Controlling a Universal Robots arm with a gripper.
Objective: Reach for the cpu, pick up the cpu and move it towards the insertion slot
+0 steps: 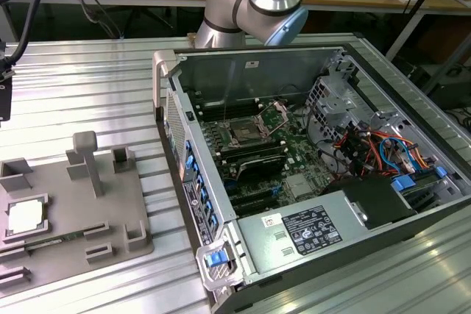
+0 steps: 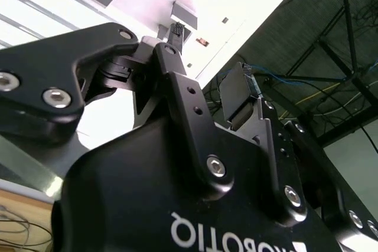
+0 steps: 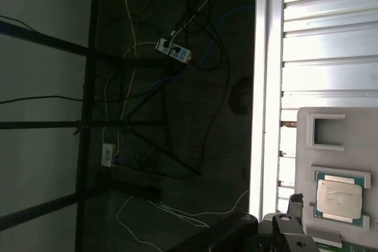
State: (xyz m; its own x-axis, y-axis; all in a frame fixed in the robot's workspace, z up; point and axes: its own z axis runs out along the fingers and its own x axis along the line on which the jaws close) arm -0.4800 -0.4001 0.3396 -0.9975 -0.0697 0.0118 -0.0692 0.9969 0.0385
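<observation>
Progress: nothing lifted yet — the cpu (image 1: 23,216) lies in its recess on the grey fixture plate (image 1: 66,211), well apart from the insertion slot (image 1: 243,135).
Tool: the gripper (image 2: 207,63) is spread and empty, as I read the second wrist view.
Views: the exterior view shows me the slot — the first wrist view puts the cpu near a fingertip (image 3: 293,203).

1. The cpu (image 1: 24,216) (image 3: 338,200): pale silvery metal top, smooth and faintly matt
2. The fixture plate (image 1: 110,211): grey matt plastic
3. The table (image 1: 81,101): ribbed, bright metal
4. The insertion slot (image 1: 243,134): shiny metal frame
5. The gripper (image 2: 205,66): smooth black, slightly glossy
</observation>
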